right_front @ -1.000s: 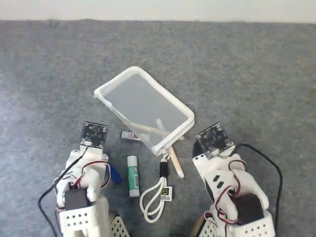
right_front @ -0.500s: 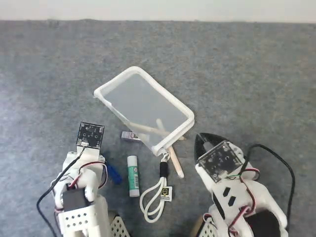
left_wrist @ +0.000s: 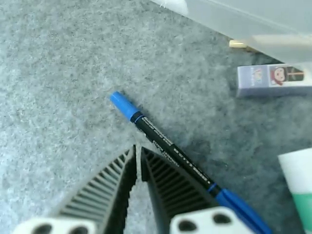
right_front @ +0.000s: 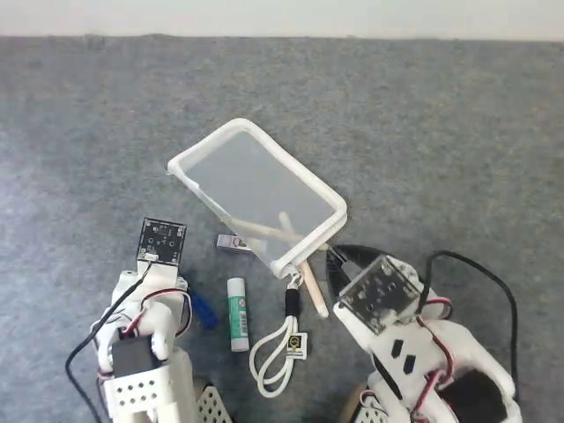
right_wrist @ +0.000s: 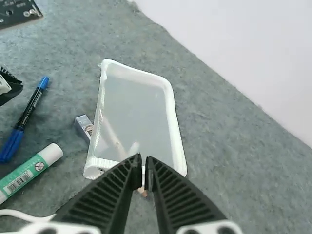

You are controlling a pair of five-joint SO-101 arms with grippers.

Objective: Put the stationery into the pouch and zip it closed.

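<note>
Grey carpeted worktop [right_front: 441,132], pale wall along its far edge. One translucent, white-rimmed zip pouch [right_front: 256,189] lies mid-worktop, its long axis slanting from far-left to near-right. Its apparent mouth is just ahead of the right gripper [right_wrist: 142,165], whose jaws are closed on nothing. Two pale wooden sticks [right_front: 310,286] protrude there. The left gripper [left_wrist: 137,153], likewise closed and empty, hangs just beside one blue marker pen [left_wrist: 165,146]. One white, green-labelled glue stick [right_front: 237,313], one small lilac eraser block [right_front: 232,242] and one white looped cord [right_front: 275,352] lie outside the pouch.

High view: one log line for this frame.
left hand: shut, by blue marker pen | right hand: shut, by clear white-edged zip pouch | wooden pencils: partly in pouch | green-white glue stick: on grey carpet
</note>
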